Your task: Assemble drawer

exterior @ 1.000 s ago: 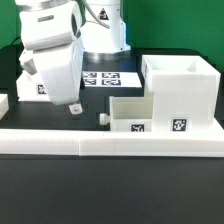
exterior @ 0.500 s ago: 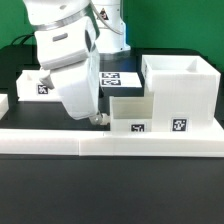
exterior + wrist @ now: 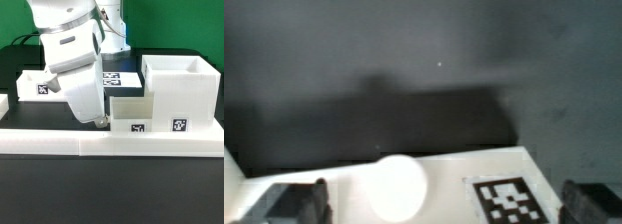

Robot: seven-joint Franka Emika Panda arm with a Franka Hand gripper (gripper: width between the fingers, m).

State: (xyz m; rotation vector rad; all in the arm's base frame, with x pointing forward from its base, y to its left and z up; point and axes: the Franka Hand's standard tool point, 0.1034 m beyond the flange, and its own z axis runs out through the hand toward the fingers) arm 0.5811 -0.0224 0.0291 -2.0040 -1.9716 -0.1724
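The large white cube-like housing (image 3: pixel 185 92) stands at the exterior view's right. A small shallow box (image 3: pixel 130 112) with a tag sits against its left side. A second small box (image 3: pixel 38 82) lies at the back left, partly hidden by the arm. My gripper (image 3: pixel 98 121) is low at the left end of the middle box. In the wrist view the fingers (image 3: pixel 304 201) stand wide apart, open, on either side of this box's white face (image 3: pixel 438 185) with its tag (image 3: pixel 505 201). A pale rounded patch (image 3: pixel 391 188) shows on that face.
A long low white border rail (image 3: pixel 110 142) runs along the front of the table. The marker board (image 3: pixel 112 77) lies flat behind the middle box, partly covered by the arm. The table top is black.
The arm has swung from the exterior view's left toward the middle small box and come down, so the gripper now sits at that box's left end.
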